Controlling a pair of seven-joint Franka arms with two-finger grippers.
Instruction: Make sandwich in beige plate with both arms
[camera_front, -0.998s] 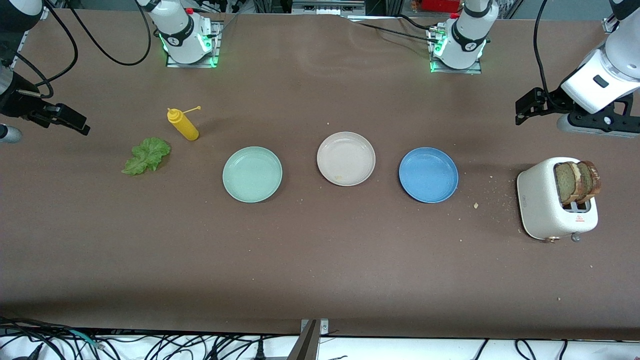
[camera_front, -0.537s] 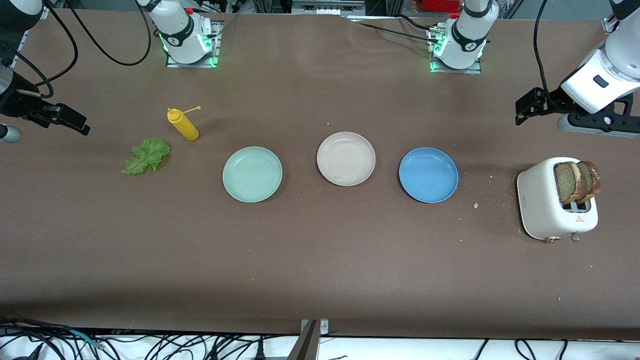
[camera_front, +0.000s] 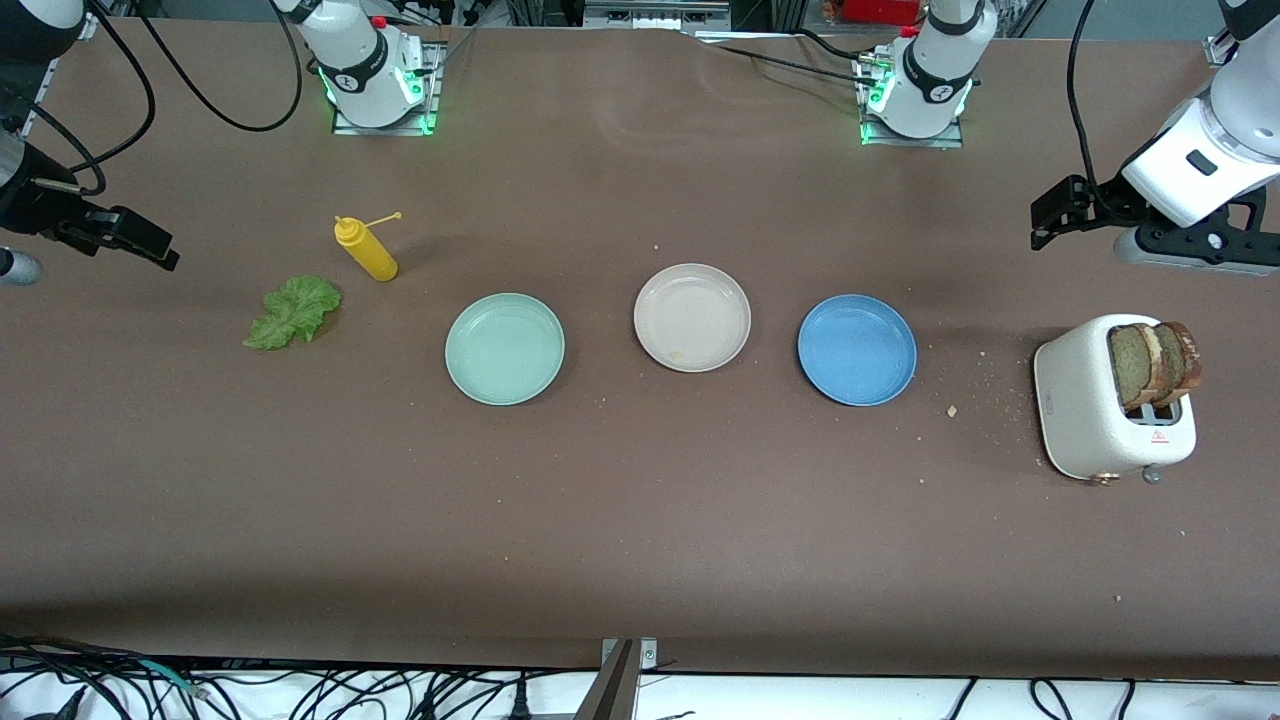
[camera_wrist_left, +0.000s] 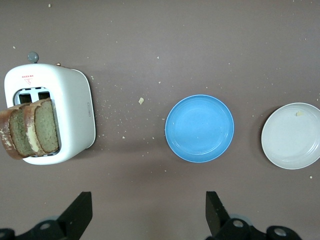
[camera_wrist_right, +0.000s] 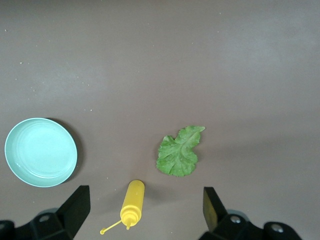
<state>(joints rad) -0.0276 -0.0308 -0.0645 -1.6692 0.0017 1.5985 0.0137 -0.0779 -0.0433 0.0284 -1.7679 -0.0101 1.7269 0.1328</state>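
- While both arms hang idle, brown table (camera_front: 640, 560) fills the front view: matte, creased near the bases, cables along the edge nearest the camera, green lights at both bases.
- Left arm (camera_front: 1200, 160): left gripper (camera_wrist_left: 147, 200) in the air over bare table at its own end, jaws spread wide, nothing held. Only its wrist view shows both fingers.
- Right arm (camera_front: 20, 180): right gripper (camera_wrist_right: 145, 195) in the air over its own end, jaws released, empty.
- White toaster (camera_front: 1085, 400), 4 o'clock from the beige plate in the front view, with bread slices (camera_front: 1155, 362) standing in its slots. Right wrist view misses it.
- Beige plate (camera_front: 692, 318) at table centre, holding only a crumb; no sandwich made yet. Left wrist view cuts it at the frame edge.
- Mint green plate (camera_front: 505, 349) at 8 o'clock from the beige one, blue plate (camera_front: 857, 350) at 4 o'clock; none touch.
- Lettuce leaf (camera_front: 292, 311) flat on the table, 9 o'clock from the mint plate; left wrist view misses it.
- Yellow bottle (camera_front: 366, 250) at 1 o'clock from the lettuce, cap off on its tether.
- Crumbs (camera_front: 952, 411) scattered between blue plate and toaster, clearest in the left wrist view.
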